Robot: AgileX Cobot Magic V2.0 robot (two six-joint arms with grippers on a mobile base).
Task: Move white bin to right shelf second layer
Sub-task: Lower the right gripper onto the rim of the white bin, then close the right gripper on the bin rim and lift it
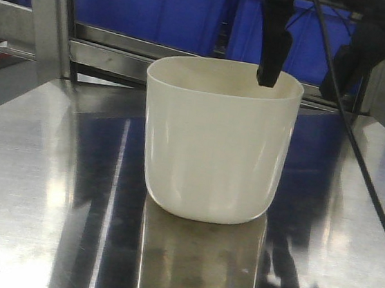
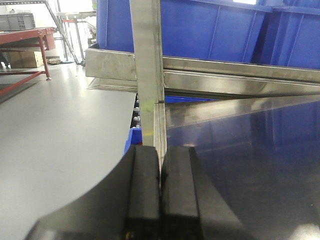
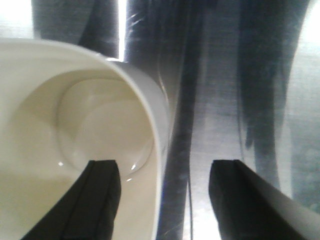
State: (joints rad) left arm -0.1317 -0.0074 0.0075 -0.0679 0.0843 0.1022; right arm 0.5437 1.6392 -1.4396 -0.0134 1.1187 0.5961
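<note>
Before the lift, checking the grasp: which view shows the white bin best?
Exterior front-facing: the whole white bin stands on the tabletop. The right wrist view shows only its rim and inside, the right pincer straddling its wall. The left wrist view shows none.

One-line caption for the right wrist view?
Open right gripper straddling the rim of the white bin on the steel tabletop.

You have one white bin (image 1: 213, 146) in view, two blue crates (image 1: 153, 4), one steel tabletop (image 1: 34, 188), one black cable (image 1: 365, 171), and two grippers: left gripper (image 2: 160, 195) and right gripper (image 3: 165, 200), each with two black fingers.
</note>
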